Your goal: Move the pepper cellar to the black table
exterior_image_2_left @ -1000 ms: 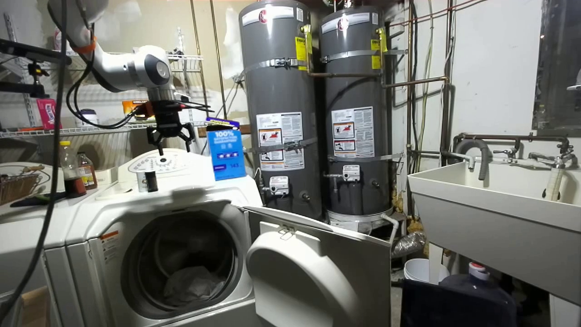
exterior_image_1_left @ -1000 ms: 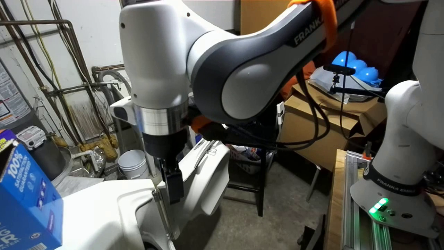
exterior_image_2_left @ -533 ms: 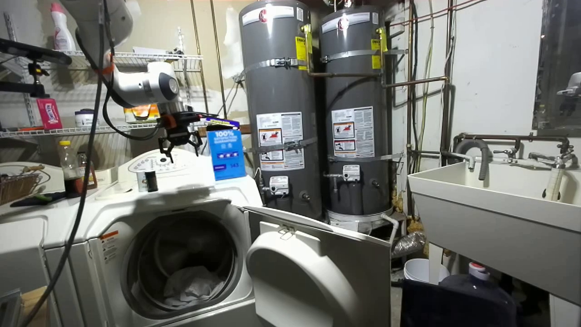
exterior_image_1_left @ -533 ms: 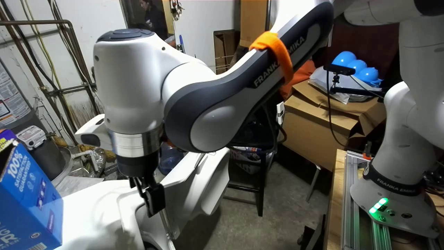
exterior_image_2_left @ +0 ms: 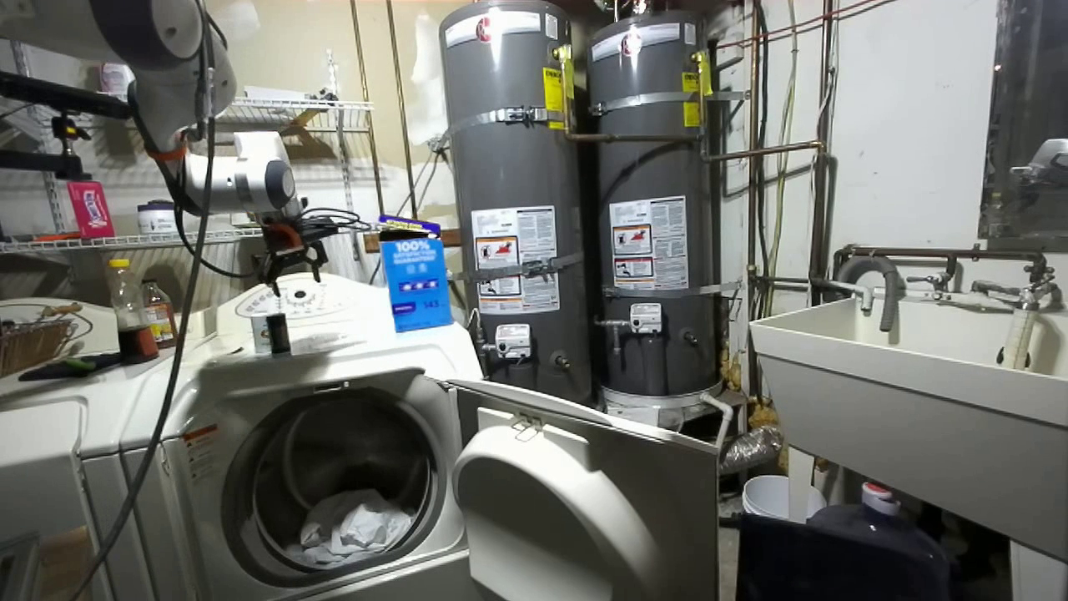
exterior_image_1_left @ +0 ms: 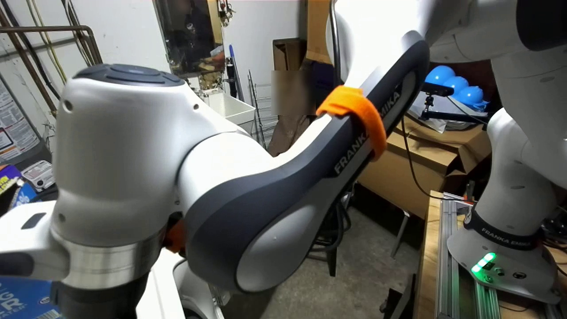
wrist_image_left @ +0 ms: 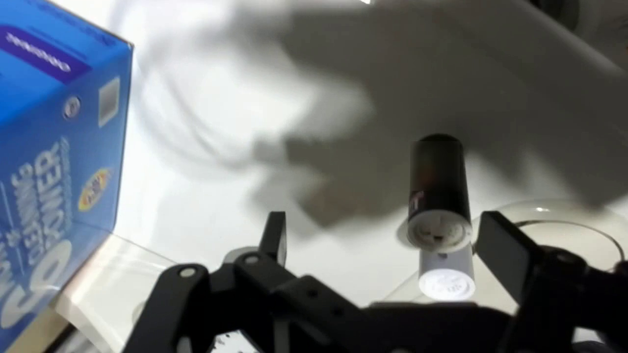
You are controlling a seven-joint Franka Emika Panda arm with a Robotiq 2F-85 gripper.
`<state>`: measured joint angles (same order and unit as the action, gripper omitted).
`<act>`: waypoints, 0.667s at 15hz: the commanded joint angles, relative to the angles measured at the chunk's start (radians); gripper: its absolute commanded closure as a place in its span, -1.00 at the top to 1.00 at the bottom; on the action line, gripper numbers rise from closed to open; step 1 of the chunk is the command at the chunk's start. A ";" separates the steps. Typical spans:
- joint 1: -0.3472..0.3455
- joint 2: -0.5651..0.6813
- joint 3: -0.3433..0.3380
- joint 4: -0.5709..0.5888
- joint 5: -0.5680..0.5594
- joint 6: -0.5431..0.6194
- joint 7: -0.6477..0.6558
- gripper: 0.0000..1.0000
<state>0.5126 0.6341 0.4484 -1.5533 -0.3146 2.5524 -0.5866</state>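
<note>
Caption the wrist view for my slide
Open gripper above a white machine top, black canister and white canister standing close together, blue box at frame left.

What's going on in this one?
A Franka arm has its open gripper above a front-loading laundry machine, holding nothing. On the machine stand a small pale shaker and, close beside it, a black, white-topped one, probably the pepper cellar. The pepper cellar has not yet reached the black table, mostly hidden behind the arm.
</note>
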 commanded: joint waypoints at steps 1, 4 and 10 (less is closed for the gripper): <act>-0.041 0.100 0.102 0.058 0.077 0.098 -0.178 1.00; -0.093 0.156 0.201 0.066 0.163 0.113 -0.318 1.00; -0.136 0.193 0.248 0.073 0.236 0.028 -0.388 1.00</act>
<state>0.3827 0.7901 0.6850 -1.5254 -0.1136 2.6356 -0.9376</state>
